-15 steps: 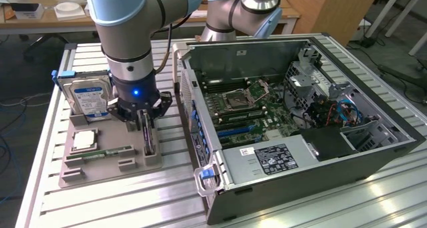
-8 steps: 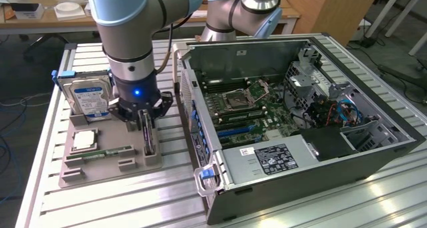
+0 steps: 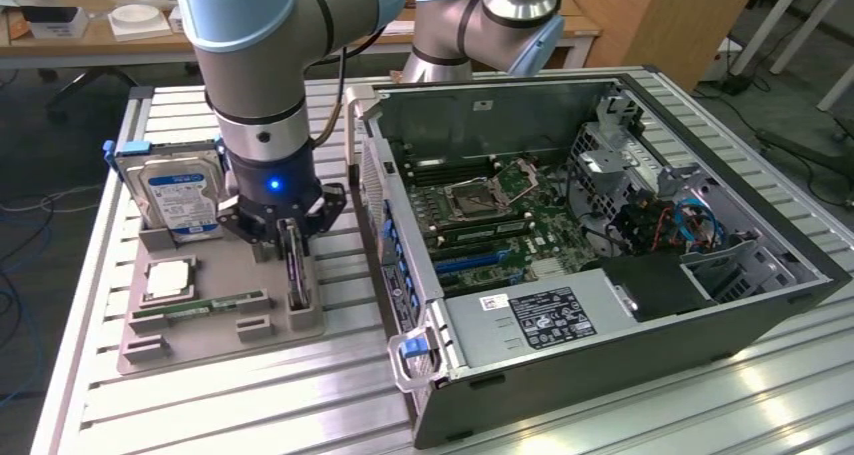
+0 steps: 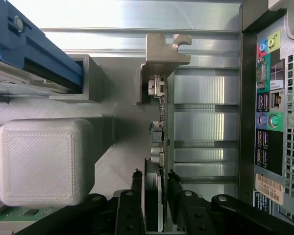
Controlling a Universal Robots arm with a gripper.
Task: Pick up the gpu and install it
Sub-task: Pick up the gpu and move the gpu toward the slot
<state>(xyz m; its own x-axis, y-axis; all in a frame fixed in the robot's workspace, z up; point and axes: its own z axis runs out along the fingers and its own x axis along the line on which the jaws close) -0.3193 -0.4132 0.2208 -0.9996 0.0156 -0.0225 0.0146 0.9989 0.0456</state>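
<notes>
Two fingers [image 4: 137, 191] of the gripper [image 4: 154, 181] are straddling the gpu [image 4: 160, 54], parted. It is standing edgewise in the tray [image 3: 200, 347].

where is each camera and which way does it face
exterior view: high off the arm, looking down on tray, case and hard drive; arm and gripper show
wrist view: on the wrist, looking down past the gripper at the gpu standing on edge; open jaws show
shared: gripper, gpu, case
</notes>
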